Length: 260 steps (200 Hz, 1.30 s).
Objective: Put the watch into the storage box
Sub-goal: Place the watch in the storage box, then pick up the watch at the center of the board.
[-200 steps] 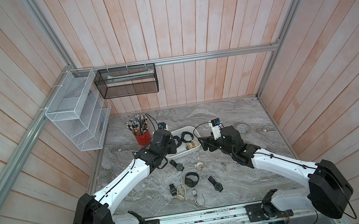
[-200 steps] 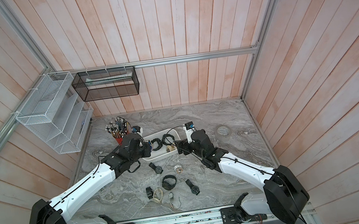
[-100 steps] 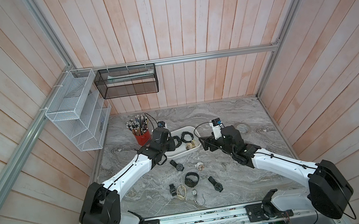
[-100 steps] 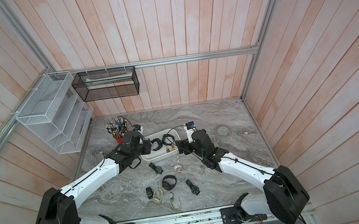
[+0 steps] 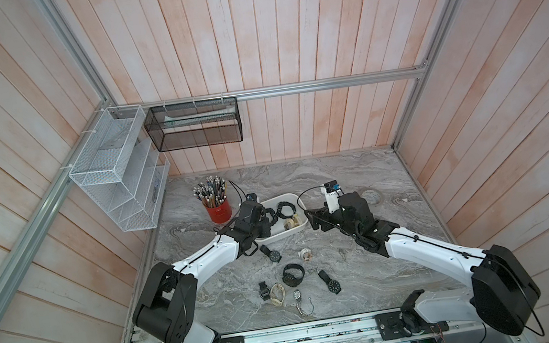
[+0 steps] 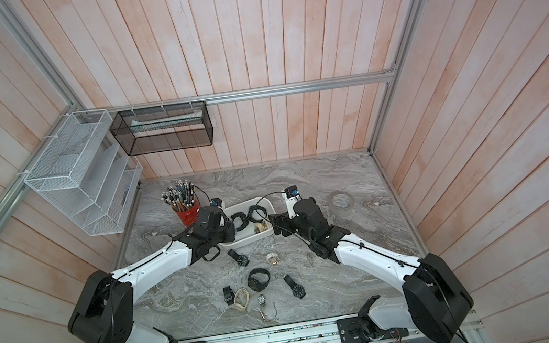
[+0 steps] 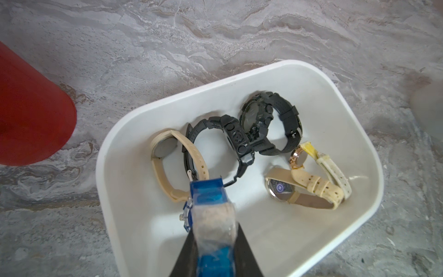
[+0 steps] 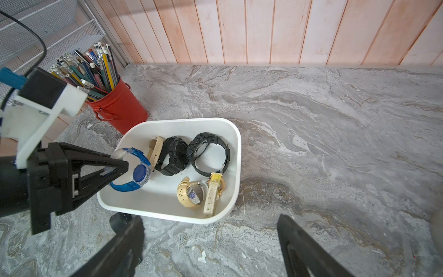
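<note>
Right wrist view: the left fingers pinch the strap of the translucent blue watch, hanging it over the end of the white storage box nearest the red pencil cup, which is crammed with pencils. Inside the box lie two black watches and three beige watches. The right fingers stand spread wide, empty, over the desk just beside the box.

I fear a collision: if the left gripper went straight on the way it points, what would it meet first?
Probably the nearest beige watch in the storage box, just beyond the blue watch that the left gripper holds; depth is unclear.
</note>
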Each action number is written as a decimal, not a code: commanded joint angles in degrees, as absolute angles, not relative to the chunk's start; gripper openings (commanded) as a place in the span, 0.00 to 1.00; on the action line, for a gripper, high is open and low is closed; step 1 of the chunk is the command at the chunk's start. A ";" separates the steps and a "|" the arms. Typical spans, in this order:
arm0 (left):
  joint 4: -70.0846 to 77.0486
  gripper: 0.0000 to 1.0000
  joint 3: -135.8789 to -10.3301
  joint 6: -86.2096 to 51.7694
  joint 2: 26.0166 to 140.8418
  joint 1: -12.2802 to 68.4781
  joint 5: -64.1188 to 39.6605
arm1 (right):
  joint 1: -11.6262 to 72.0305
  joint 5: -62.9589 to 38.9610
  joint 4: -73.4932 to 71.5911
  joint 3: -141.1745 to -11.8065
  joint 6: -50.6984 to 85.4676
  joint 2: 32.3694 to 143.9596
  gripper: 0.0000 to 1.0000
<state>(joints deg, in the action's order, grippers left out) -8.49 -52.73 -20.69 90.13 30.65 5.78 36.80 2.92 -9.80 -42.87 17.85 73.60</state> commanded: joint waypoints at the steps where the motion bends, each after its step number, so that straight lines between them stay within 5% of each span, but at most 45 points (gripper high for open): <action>1: -6.69 0.12 -51.18 -21.45 91.61 30.37 3.99 | 36.43 2.60 -9.43 -43.13 18.20 74.09 0.89; 40: -7.44 0.29 -51.45 -21.95 91.16 30.37 2.73 | 36.33 2.55 -8.76 -43.94 17.84 74.33 0.89; 80: -7.36 0.73 -51.59 -22.42 85.95 30.32 1.76 | 36.16 2.66 -8.65 -44.25 18.10 74.44 0.89; 119: -4.67 0.99 -49.95 -22.54 78.27 30.34 0.06 | 36.15 2.66 -8.74 -44.25 18.19 74.66 0.89; 191: 3.78 1.00 -29.20 -28.70 56.82 30.37 -0.70 | 36.02 2.36 -6.49 -45.61 18.68 76.50 0.89; 260: 3.82 0.99 -26.90 -30.32 52.32 30.32 1.65 | 36.06 1.64 2.23 -45.63 19.11 74.62 0.82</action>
<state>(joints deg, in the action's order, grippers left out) 1.52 -27.51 -29.23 53.30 30.65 0.38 36.27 2.66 -3.95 -44.49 18.02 75.94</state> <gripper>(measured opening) 0.995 0.854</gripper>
